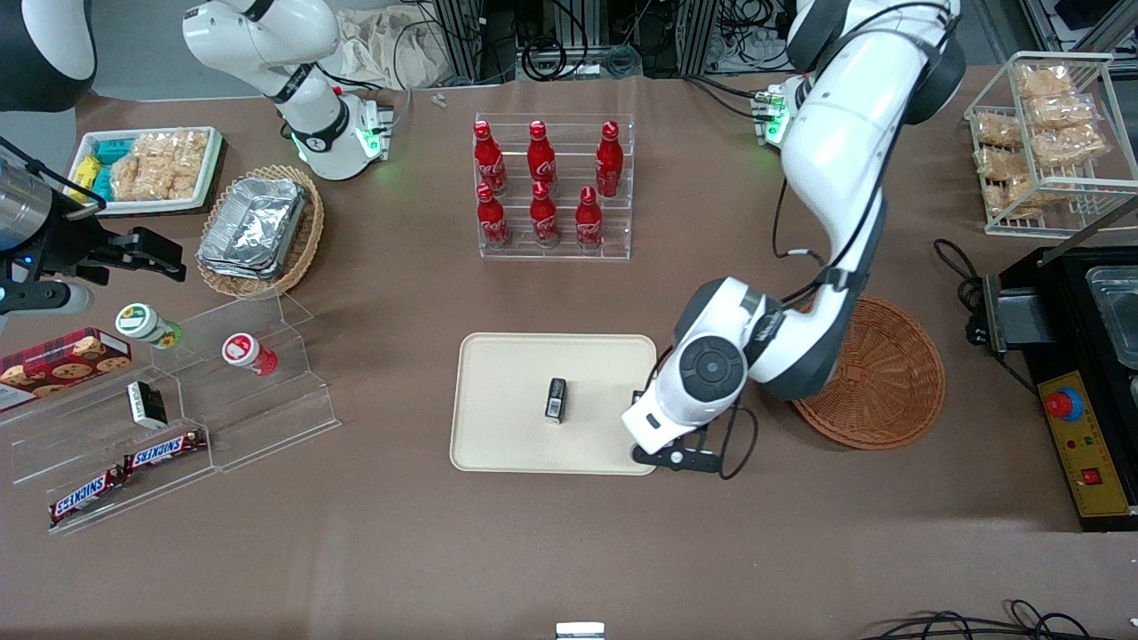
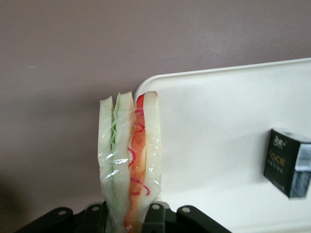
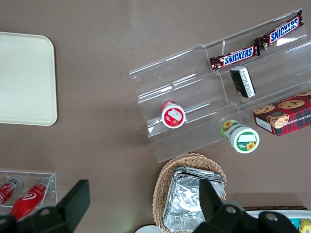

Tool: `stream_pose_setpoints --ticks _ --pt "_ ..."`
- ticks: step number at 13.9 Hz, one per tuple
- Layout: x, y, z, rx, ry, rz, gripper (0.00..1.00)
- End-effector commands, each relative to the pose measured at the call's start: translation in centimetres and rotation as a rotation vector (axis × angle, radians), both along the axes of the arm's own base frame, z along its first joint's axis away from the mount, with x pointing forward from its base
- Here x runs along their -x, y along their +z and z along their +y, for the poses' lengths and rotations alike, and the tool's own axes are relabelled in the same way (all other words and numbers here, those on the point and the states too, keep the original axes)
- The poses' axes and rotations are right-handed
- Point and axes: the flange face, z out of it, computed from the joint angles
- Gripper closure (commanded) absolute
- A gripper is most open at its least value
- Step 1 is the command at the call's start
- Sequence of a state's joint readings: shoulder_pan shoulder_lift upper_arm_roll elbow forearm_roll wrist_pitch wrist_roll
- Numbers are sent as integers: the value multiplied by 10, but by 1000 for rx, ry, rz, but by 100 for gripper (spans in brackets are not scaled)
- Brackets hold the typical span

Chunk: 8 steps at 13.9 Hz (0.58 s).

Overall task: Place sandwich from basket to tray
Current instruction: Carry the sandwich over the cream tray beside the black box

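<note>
The sandwich [image 2: 129,155] is a wrapped wedge of pale bread with red and green filling along its edge. My gripper [image 2: 127,217] is shut on its lower end and holds it upright. It hangs over the corner of the cream tray [image 2: 218,121], partly over the brown table. In the front view the gripper [image 1: 655,428] sits above the tray [image 1: 507,391] at its edge nearest the basket, and the wrist hides the sandwich. The reddish-brown round basket [image 1: 889,382] lies beside the tray, toward the working arm's end, partly covered by the arm.
A small dark box [image 1: 556,399] stands on the tray's middle. A rack of red bottles [image 1: 551,191] is farther from the camera than the tray. A clear stepped shelf [image 1: 178,409] with snacks lies toward the parked arm's end. A black machine [image 1: 1085,382] flanks the basket.
</note>
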<state>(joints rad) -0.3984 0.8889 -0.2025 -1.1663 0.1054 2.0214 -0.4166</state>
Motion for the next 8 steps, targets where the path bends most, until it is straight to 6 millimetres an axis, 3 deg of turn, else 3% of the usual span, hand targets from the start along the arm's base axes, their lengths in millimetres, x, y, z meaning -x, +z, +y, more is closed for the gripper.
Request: stream_pose_setpoints --ticks 1,5,6,7,8 --pt "2 -11 -25 1 -23 -30 100" --pt "15 -29 -49 20 -29 -46 100" --pt "15 -35 -51 28 -29 -52 84" --pt "14 -40 -50 36 -29 -63 1" --pt "15 -41 -52 40 -31 -71 0"
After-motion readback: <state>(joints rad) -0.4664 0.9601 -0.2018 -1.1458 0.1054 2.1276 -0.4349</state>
